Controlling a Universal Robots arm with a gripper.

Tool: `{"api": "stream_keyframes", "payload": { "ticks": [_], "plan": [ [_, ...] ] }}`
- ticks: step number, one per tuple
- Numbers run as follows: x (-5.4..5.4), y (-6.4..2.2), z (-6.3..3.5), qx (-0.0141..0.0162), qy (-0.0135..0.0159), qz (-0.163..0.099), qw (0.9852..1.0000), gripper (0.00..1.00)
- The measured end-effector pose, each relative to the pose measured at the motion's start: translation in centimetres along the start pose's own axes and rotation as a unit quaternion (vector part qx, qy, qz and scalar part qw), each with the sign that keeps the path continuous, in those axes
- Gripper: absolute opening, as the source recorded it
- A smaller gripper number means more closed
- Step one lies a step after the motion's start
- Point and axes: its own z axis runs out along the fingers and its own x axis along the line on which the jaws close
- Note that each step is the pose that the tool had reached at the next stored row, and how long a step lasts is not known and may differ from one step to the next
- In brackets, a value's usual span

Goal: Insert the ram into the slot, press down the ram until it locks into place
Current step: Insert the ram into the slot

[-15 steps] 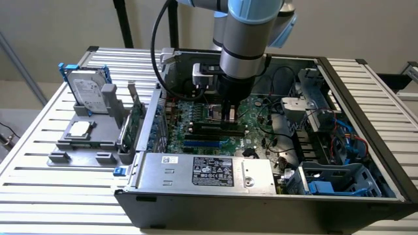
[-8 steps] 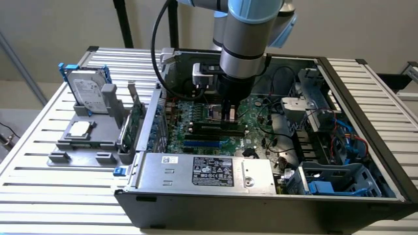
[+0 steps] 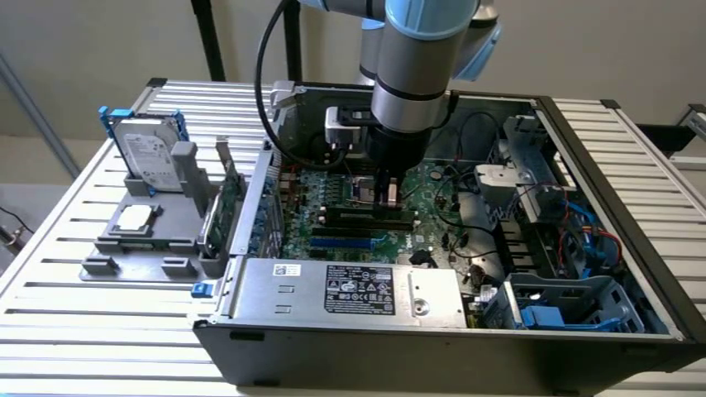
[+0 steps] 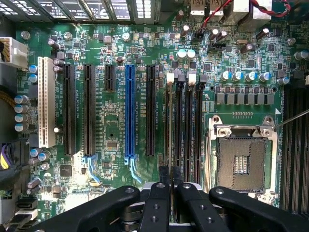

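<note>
My gripper [image 4: 170, 180] reaches down inside the open computer case [image 3: 617, 149], over the green motherboard [image 4: 111, 130]. Its two black fingers [image 4: 159, 193] are pressed close together. The ram [image 4: 168, 121] shows edge-on as a thin strip running out from between the fingertips, and the gripper looks shut on its top edge. It stands in line with the outermost slot of a row of long black slots [image 4: 188, 121] with white end clips. In the exterior view the gripper [image 3: 386, 197] hangs just above those slots [image 3: 364, 219]. How deep the ram sits cannot be told.
A shorter blue slot [image 4: 130, 111], black card slots [image 4: 88, 106] and a white slot [image 4: 46, 101] lie beside the ram. The CPU socket [image 4: 241, 159] lies on the other side. A power supply [image 3: 342, 289], cables [image 3: 474, 240] and a drive cage [image 3: 574, 302] crowd the case. A hard drive [image 3: 149, 157] stands outside.
</note>
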Motion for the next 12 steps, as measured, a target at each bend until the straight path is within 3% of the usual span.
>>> {"api": "stream_keyframes", "payload": {
  "ticks": [12],
  "plan": [
    [-0.01, -0.01, 0.15, 0.0002, -0.0002, 0.004, 1.0000, 0.13]
  ]
}}
